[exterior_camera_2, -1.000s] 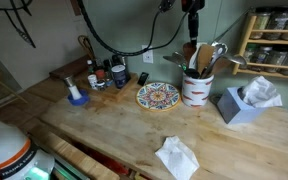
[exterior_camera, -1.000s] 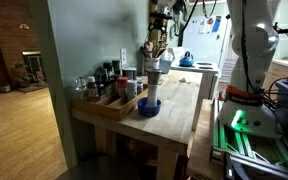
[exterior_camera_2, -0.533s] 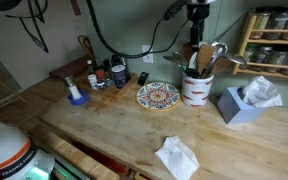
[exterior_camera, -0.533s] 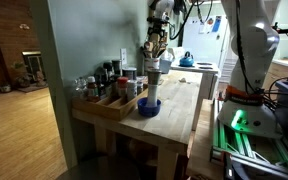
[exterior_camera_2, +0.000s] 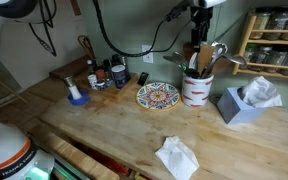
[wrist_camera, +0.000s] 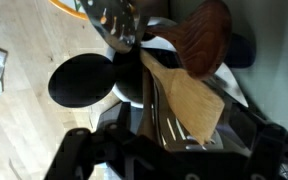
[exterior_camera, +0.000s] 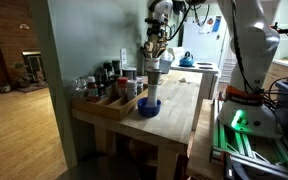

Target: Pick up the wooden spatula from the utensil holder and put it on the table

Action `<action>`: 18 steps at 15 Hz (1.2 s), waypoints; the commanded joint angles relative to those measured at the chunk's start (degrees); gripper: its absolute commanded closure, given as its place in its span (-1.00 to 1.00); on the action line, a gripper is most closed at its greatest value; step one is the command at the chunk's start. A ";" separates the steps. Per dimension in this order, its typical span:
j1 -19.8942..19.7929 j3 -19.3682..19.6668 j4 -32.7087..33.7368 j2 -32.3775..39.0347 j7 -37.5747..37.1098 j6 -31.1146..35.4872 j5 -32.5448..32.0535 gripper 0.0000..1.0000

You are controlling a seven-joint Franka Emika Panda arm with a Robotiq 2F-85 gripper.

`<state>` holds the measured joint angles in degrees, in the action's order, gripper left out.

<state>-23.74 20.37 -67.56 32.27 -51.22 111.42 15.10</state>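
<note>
— Light-wood planks make up the desk (exterior_camera_2: 104,125). What stands on it?

— Toward the back there's a white utensil holder (exterior_camera_2: 195,88). Near it are a patterned plate (exterior_camera_2: 157,95) and a blue tissue box (exterior_camera_2: 246,104). A crumpled white tissue (exterior_camera_2: 176,156) lies nearer the front edge. In an exterior view, a shallow tray of jars (exterior_camera: 106,103) sits along one side.

— And the wooden spatula?

— The wooden spatula (wrist_camera: 189,105) is in the holder, blade up. It stands among a dark wooden spoon (wrist_camera: 206,38) and a black ladle (wrist_camera: 82,80).

— Where is the pincer?

— The pincer (exterior_camera_2: 198,42) hangs straight above the holder, down among the tops of the utensils.

— Pinching anything?

— No. In the wrist view its dark fingers (wrist_camera: 76,148) are spread wide. The spatula's pale blade runs down between them, and I see no contact on either side.
</note>
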 commanded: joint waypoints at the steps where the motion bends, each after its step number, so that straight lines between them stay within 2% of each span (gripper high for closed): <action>1: -0.48 -0.31 2.65 2.67 -2.57 1.16 1.52 -1.00; 8: -0.58 0.08 3.95 4.48 -5.11 0.39 0.38 -1.00; 18: -1.09 1.20 5.13 3.75 -0.88 -6.69 -1.66 -1.00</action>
<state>-24.11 21.75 -64.00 35.57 -53.88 107.69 13.78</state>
